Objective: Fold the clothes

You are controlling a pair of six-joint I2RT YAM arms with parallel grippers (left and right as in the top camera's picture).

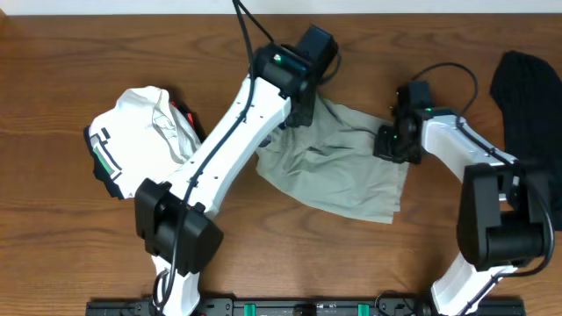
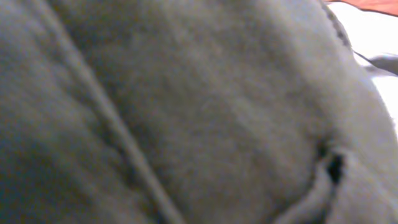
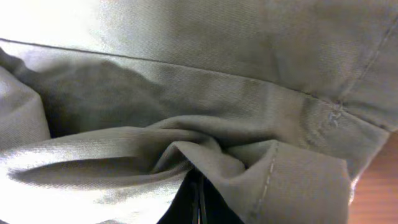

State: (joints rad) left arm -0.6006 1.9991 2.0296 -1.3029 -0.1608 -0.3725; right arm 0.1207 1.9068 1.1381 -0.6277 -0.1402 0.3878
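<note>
- Shorts: pale grey-green, lying rumpled at the middle of the table, somewhat toward the far edge. They are spread unevenly, and one corner points toward the near right.
- Right gripper: at the right-hand edge of the shorts. My wrist view shows cloth bunched into folds that run down into my dark fingertips. The jaws are closed, with the shorts pinched between them.
- Left gripper: raised above the far-left corner of the shorts. My wrist view is filled with blurred grey-green cloth showing a stitched seam and a small slit. The fingers are not visible, so I cannot tell how the jaws stand or whether they grip.
- Obstruction: my left arm runs diagonally from the near edge to the shorts. It covers their left border and crosses close by the white top.
- White top: crumpled toward the left edge of the table, with green-black stripes on its left side. It lies near the shorts, but whether they touch is hidden by my arm. A small red patch shows at its far-right side; I cannot identify it.
- Black garment: heaped at the far right corner, well apart from the shorts.
- Black cable: loops up from my left wrist past the far edge.
</note>
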